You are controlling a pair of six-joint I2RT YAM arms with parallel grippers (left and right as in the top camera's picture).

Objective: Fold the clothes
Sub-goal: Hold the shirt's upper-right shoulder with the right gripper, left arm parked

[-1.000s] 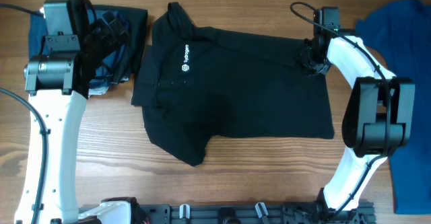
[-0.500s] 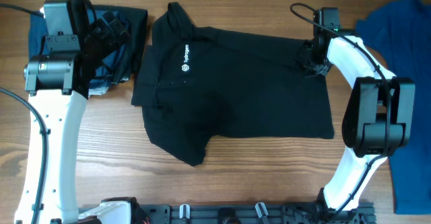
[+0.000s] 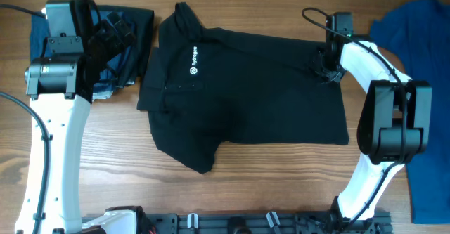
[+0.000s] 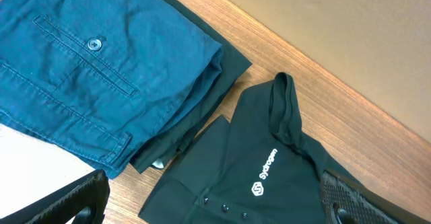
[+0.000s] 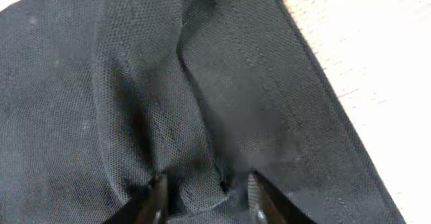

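R gripper closing on black shirt fold; L gripper spread wide (logo reads approx. "Sydrogen").

The left arm and the right arm have smooth white shells and black, round joint housings. A thin black cable loops at the far end of the right arm. The left claw has black fingers, and one pad has a fine grid texture. The right claw has glossy black tips.
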